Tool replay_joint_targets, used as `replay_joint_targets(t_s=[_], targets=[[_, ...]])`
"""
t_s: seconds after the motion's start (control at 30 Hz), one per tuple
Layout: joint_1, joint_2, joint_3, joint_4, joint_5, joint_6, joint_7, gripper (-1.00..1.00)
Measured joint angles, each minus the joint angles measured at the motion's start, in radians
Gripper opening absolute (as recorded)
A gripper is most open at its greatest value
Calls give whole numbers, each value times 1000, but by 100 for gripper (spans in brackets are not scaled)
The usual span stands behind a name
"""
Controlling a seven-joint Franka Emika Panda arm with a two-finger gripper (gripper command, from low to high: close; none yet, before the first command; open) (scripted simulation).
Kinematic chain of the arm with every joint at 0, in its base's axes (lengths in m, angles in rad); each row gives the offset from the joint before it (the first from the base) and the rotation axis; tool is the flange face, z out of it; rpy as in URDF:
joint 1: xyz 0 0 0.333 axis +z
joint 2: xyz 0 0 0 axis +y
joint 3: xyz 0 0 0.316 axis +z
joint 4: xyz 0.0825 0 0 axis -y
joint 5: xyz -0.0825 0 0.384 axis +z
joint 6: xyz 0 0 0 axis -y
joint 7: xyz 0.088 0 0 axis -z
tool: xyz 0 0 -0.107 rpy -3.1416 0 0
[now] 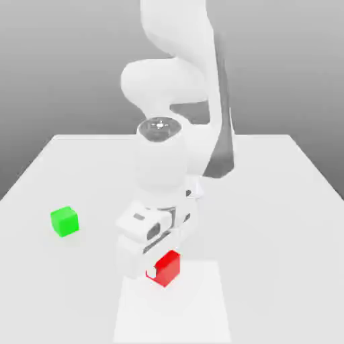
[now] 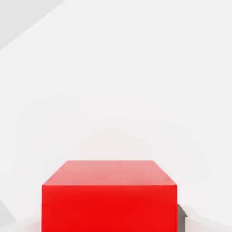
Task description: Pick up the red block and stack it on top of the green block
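The red block (image 1: 168, 269) rests on the white table (image 1: 269, 222) near its front edge. My gripper (image 1: 163, 270) has come straight down over it, and a white fingertip (image 1: 152, 273) presses against the block's side. In the hand view the red block (image 2: 108, 204) sits close up between the fingers, with a dark finger pad (image 2: 181, 214) flush against one of its side faces. The gripper is shut on the red block, which still sits at table level. The green block (image 1: 64, 221) stands alone on the table, well off toward the exterior view's left and a little farther back.
The arm's white body (image 1: 168, 161) rises behind the gripper over the middle of the table. A slightly brighter rectangular patch (image 1: 201, 309) marks the tabletop under and in front of the red block.
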Motion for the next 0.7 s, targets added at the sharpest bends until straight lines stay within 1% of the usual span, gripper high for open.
replay_joint_targets(t_s=[0.17, 0.27, 0.5, 0.7], targets=[[-27, -119, -14, -22, -91, -99, 62, -100], [-112, -185, -71, -37, -139, -149, 42, -100], [-369, -322, -230, -77, -285, -238, -14, -100], [-617, -408, -352, -118, -423, -276, -54, -100]])
